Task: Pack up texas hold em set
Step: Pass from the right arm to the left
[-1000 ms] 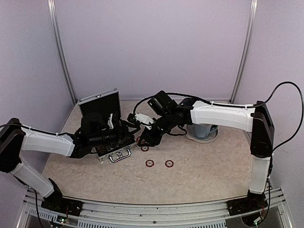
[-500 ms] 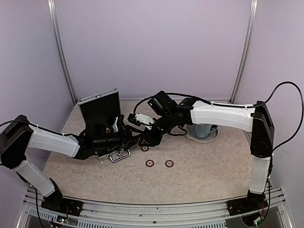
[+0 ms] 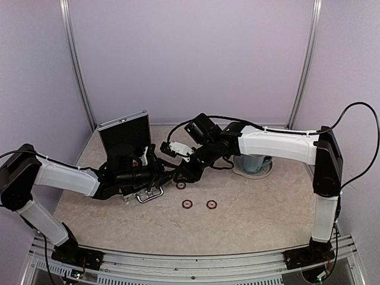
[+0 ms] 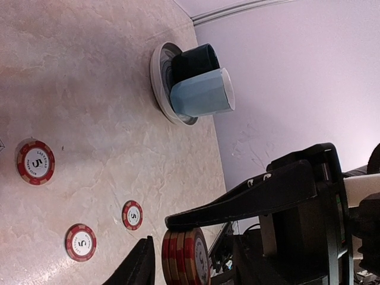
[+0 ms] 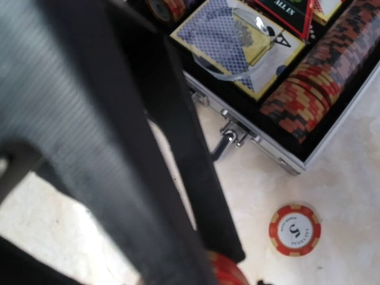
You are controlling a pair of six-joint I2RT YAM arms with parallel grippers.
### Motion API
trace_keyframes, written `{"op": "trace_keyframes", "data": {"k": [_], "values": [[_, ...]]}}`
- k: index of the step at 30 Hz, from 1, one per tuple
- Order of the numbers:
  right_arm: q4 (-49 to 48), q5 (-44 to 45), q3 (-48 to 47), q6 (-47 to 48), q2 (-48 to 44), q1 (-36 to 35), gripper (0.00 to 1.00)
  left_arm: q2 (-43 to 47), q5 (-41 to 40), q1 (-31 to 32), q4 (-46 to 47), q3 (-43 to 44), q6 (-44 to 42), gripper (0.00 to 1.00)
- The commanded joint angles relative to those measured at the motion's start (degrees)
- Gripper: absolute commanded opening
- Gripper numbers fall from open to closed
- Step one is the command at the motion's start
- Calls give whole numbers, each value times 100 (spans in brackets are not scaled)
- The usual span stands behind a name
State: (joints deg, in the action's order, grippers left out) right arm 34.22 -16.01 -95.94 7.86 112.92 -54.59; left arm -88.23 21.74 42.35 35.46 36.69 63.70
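**Top view:** the small silver ribbed briefcase [image 3: 123,135] stands open. Both arms' jaws meet just right of its handle. Three loose red-and-white poker chips [image 3: 187,204] lie further right, with bare surface all round.

**Left wrist view:** a short stack of red-and-white chips [image 4: 184,258] stands on edge. The right jaws seem to pinch its rims. The left jaws sit beside its flat faces; I cannot tell if they squeeze. Chips are hard and slippy, so press the faces together.

**Right wrist view:** the briefcase's front wall [image 5: 261,148] is a lip to lift over. Its chip row [image 5: 309,89] looks nearly full.

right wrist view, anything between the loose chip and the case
Nothing. In the right wrist view only bare table separates the loose chip from the case.
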Motion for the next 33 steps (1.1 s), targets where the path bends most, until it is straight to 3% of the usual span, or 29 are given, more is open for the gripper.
{"op": "trace_keyframes", "data": {"k": [1,25,30,33], "values": [[65,53,-176,5,2,-26,29,104,95,37,-20,-47,-77,42],[113,221,-158,49,48,5,29,-83,398,20,-71,138,23,15],[28,212,-78,36,2,10,32,-133,456,2,160,83,208,5],[7,221,-36,19,-14,10,39,-127,454,-14,239,52,264,0]]}}
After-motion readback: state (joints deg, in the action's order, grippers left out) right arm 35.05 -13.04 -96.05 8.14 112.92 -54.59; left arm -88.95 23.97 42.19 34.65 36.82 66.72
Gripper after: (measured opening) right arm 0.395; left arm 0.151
